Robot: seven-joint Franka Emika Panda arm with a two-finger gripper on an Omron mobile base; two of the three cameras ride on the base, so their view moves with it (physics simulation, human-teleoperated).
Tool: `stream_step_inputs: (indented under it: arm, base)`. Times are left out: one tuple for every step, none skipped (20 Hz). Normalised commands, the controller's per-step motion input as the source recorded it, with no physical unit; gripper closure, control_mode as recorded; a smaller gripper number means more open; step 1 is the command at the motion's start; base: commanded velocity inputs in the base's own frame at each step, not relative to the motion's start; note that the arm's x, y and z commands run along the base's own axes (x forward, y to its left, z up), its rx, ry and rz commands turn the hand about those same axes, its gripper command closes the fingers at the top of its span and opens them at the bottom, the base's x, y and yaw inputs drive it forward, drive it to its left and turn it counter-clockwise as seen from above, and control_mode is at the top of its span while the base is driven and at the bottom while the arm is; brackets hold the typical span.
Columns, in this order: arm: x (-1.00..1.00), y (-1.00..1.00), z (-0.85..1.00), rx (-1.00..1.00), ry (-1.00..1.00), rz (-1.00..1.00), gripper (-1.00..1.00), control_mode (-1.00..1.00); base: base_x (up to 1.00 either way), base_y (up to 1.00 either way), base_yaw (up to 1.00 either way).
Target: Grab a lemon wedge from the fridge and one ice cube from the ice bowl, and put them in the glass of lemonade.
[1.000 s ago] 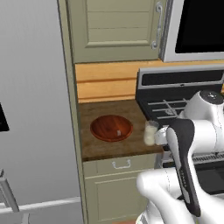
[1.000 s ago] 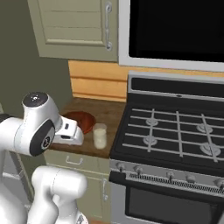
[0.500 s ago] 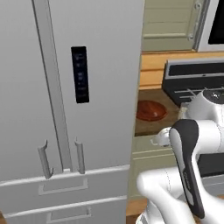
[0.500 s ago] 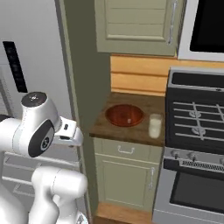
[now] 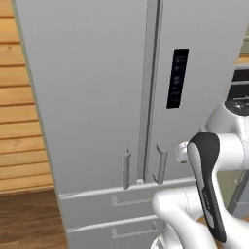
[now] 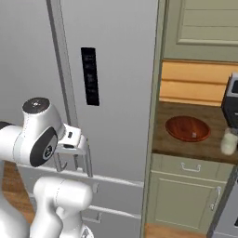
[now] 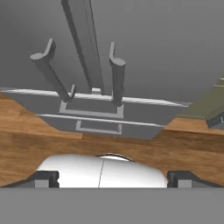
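Both fridge (image 5: 97, 97) doors now face my wide-open tool (image 7: 111, 177), closed; the base drove left from the tabletop (image 6: 186, 146).

It was a home kitchen. A tall grey French-door fridge (image 5: 97, 97) stood before me, with bar handles (image 7: 117, 78), a black panel (image 6: 89, 76) on one door and drawers beneath. To the right of the fridge ran a brown counter (image 6: 204, 146) over beige cabinets (image 6: 186, 195), bearing a wooden bowl (image 6: 188, 128) and a pale glass (image 6: 228, 141). Left of the fridge were wood-plank wall (image 5: 19, 121) and wooden floor (image 5: 29, 219).
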Motion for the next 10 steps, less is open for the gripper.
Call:
stream_step_inputs:
  arm:
    - [0.0, 0.0, 0.0, 0.0, 0.0, 0.0, -1.0, 1.0]
    - [0.0, 0.0, 0.0, 0.0, 0.0, 0.0, -1.0, 1.0]
    - [0.0, 0.0, 0.0, 0.0, 0.0, 0.0, -1.0, 1.0]
    - [0.0, 0.0, 0.0, 0.0, 0.0, 0.0, -1.0, 1.0]
    - [0.0, 0.0, 0.0, 0.0, 0.0, 0.0, -1.0, 1.0]
    - [0.0, 0.0, 0.0, 0.0, 0.0, 0.0, -1.0, 1.0]
    - [0.0, 0.0, 0.0, 0.0, 0.0, 0.0, -1.0, 1.0]
    - [0.0, 0.0, 0.0, 0.0, 0.0, 0.0, -1.0, 1.0]
    - [0.0, 0.0, 0.0, 0.0, 0.0, 0.0, -1.0, 1.0]
    - [0.0, 0.0, 0.0, 0.0, 0.0, 0.0, -1.0, 1.0]
  base:
    - [0.0, 1.0, -0.08]
    - [0.0, 0.94, -0.1]
    - [0.0, 0.63, -0.13]
    - [0.0, 0.17, -0.16]
    - [0.0, 0.0, -0.12]
    - [0.0, 0.0, -0.09]
    - [0.0, -0.05, -0.1]
    - [-0.17, -0.13, -0.09]
    - [-0.4, -0.21, -0.07]
    - [-0.6, -0.25, -0.03]
